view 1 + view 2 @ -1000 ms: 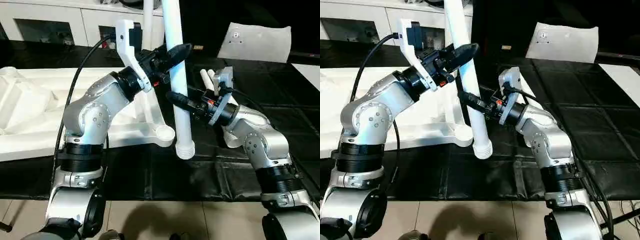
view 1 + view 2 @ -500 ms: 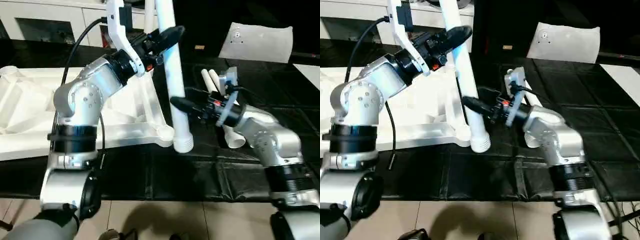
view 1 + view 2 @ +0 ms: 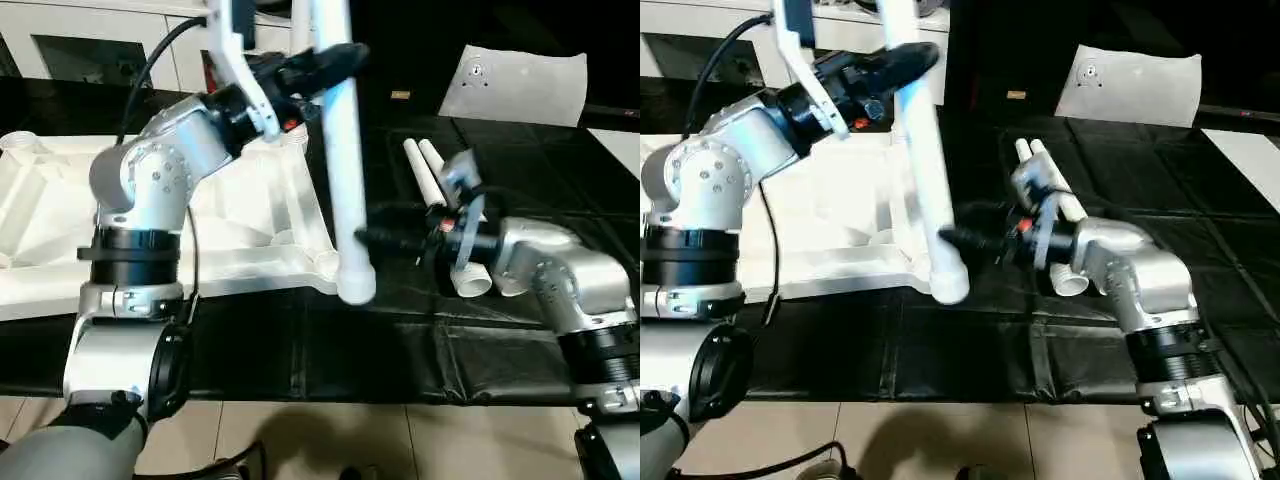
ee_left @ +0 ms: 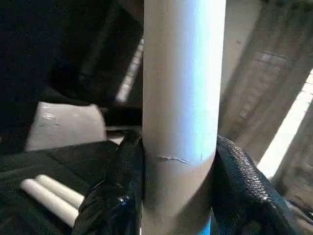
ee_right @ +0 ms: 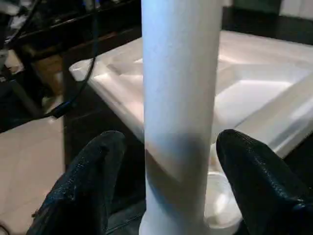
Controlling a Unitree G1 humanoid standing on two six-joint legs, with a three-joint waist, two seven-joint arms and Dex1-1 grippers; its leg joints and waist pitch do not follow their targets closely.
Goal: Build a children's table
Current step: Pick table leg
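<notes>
left gripper point(image 4: 178, 196) clamping leg point(image 3: 340, 170), table top point(image 3: 250, 215) beside

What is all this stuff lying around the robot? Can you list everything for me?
Table top: one, white, upside down on the black surface, ribs and corner sockets up.
Held leg: one, white, near upright, lower end close to the near corner socket.
Spare legs: at least two, white, lying side by side on the black mat.
Flat panel: one, white, far right.
Cabinet: one, white, glass doors, behind.
Left hand: black fingers shut on the held leg.
Right hand: open, fingers either side of the held leg, not touching.
</notes>
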